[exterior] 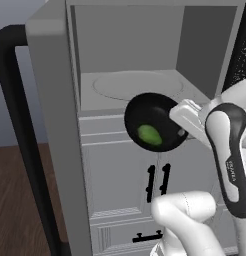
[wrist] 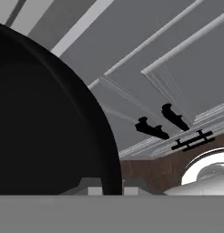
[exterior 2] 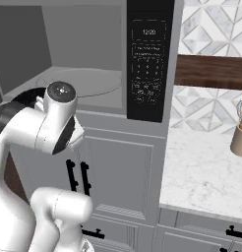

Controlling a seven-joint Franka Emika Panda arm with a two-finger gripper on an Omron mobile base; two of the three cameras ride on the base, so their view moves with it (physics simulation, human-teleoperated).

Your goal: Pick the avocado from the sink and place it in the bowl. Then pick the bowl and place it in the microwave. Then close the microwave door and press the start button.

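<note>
The avocado lies inside the bowl, which hangs tilted at the centre of the left base view, just in front of the open microwave, below its turntable. The gripper pinches the bowl's right rim, its fingers pressed together on it. The microwave door stands swung open at the left, with cabinet handles below.

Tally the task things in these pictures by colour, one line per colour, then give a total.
Black: 1, the bowl, tilted and held at its rim by the pincer.
Green: 1, the avocado lying in the bowl.
Grey: 2, the microwave, standing open, and the microwave door swung out at the left.
Total: 4
</note>
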